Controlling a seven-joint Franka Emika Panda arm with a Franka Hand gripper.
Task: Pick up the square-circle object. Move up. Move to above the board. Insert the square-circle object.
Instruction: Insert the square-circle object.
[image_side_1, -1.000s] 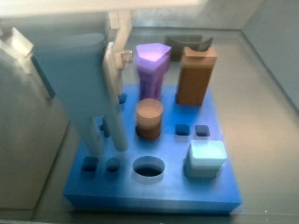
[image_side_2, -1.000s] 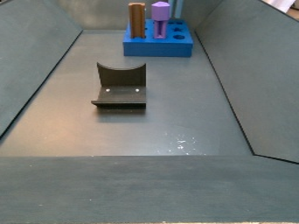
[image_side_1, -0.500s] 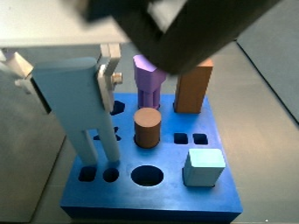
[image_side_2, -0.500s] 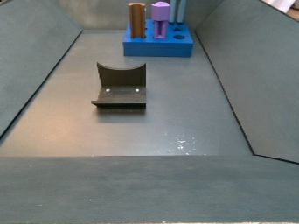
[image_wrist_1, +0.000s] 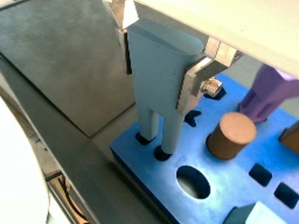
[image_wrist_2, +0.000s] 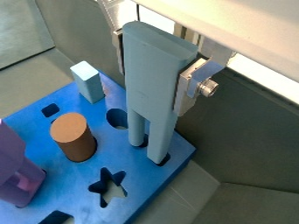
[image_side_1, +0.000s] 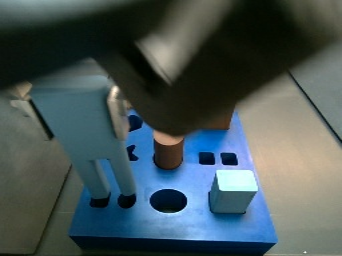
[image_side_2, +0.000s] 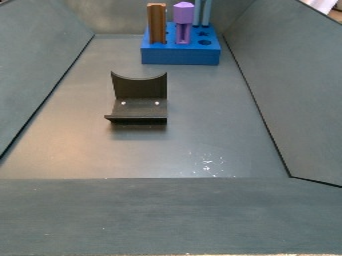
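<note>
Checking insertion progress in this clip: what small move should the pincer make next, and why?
Probably ease straight down a little. The pincer, above the board's corner, is shut on the square-circle object. In both wrist views its two prongs hover just above their holes with their full length exposed, so it looks not yet seated.

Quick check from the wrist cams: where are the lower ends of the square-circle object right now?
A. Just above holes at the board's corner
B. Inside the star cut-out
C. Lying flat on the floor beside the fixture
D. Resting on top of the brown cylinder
A: in both wrist views the square-circle object, flanked by the gripper and its fingers, has its two legs just above holes at a corner of the board, apart from the brown cylinder.
</note>
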